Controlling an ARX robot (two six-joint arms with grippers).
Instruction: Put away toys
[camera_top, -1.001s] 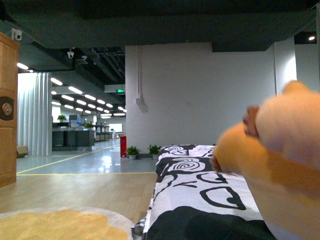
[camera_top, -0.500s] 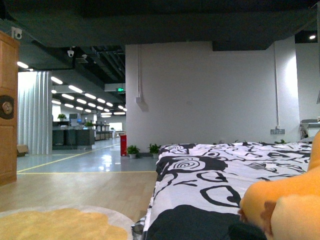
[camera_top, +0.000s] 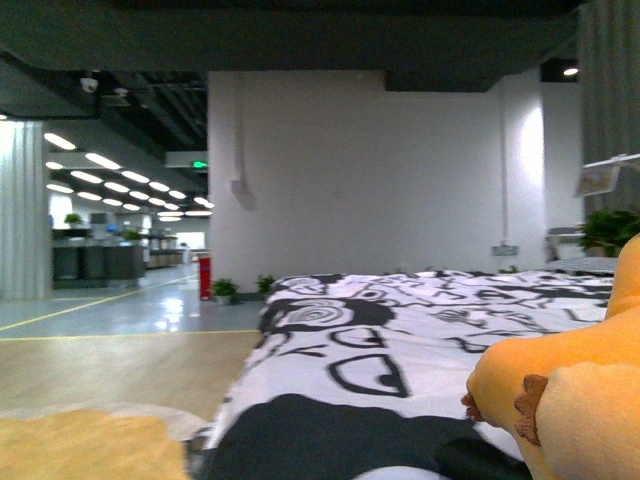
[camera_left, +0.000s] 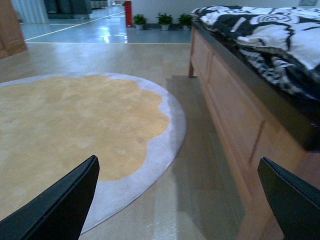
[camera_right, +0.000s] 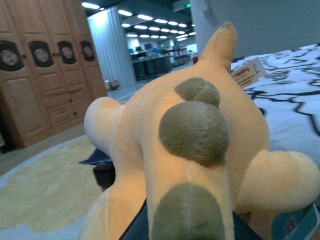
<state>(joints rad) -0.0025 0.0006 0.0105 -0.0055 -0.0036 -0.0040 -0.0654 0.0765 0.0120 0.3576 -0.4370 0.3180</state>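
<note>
The plush toy (camera_top: 570, 400) is gripped in the right end effector (camera_right: 137, 227) at the near right over the bed (camera_top: 400, 330), spine running away from that wrist, while the left end effector (camera_left: 177, 170) gapes wide, well apart, above the floor (camera_left: 200, 125).

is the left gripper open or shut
Open: the left gripper has its black fingers far apart, with only rug and floor between them.
</note>
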